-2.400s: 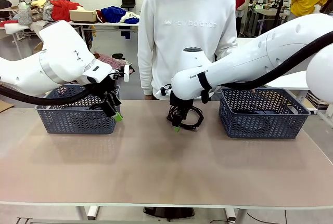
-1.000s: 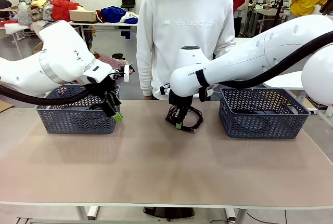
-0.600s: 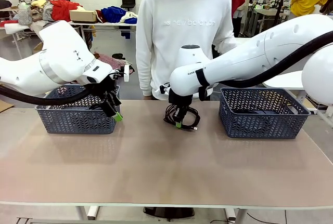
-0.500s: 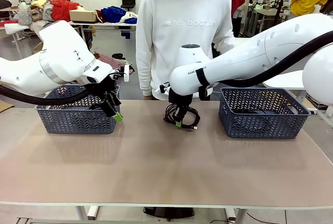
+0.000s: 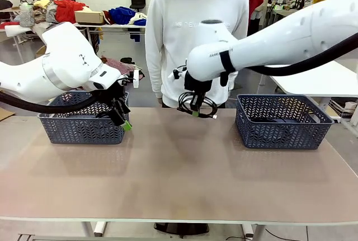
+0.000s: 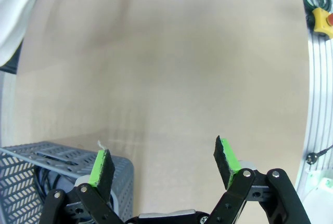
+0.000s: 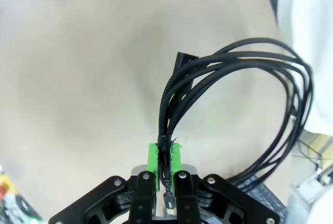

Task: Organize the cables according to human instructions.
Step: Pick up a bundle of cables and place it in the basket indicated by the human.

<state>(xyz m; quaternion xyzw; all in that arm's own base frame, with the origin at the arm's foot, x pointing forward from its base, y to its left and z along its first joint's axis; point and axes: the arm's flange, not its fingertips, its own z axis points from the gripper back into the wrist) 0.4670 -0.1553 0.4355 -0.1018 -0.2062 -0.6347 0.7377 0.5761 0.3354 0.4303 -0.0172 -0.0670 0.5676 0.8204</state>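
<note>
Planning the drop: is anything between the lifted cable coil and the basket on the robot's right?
Nothing visible. The cable coil hangs from the right gripper above bare table; the basket stands open-topped beside it.

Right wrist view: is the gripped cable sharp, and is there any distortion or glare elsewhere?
Right wrist view: coiled cable sharp, table soft behind it. Left wrist view: wide-angle bending at the table edge. Front view: even light, no glare.

The words "new balance" are printed in pale letters across the chest of the person's white sweatshirt (image 5: 196, 26). Small dark print is seen on the right arm (image 5: 215, 55), but it is too small to be read
</note>
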